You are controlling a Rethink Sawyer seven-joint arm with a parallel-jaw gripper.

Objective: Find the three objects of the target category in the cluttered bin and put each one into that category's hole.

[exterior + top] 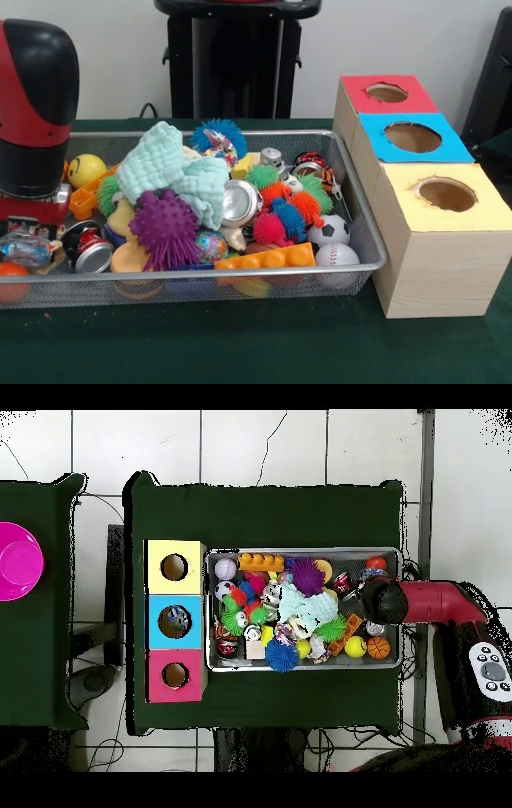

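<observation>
The arm [36, 120] hides its claw, so I cannot tell its state; the spiky ball [165, 228] beside the cloth [172, 172] looks soft and light, easy to pinch by its spikes.

No words, brand names or numbers can be read anywhere in either view. The nearest thing to a sign is the smiley face on the yellow ball [85, 170] at the far left of the mesh bin [364, 237] — drawn eyes and a mouth, no lettering. The crushed cans [239, 202] carry printing (too small and blurred to make out) — nothing legible.
</observation>
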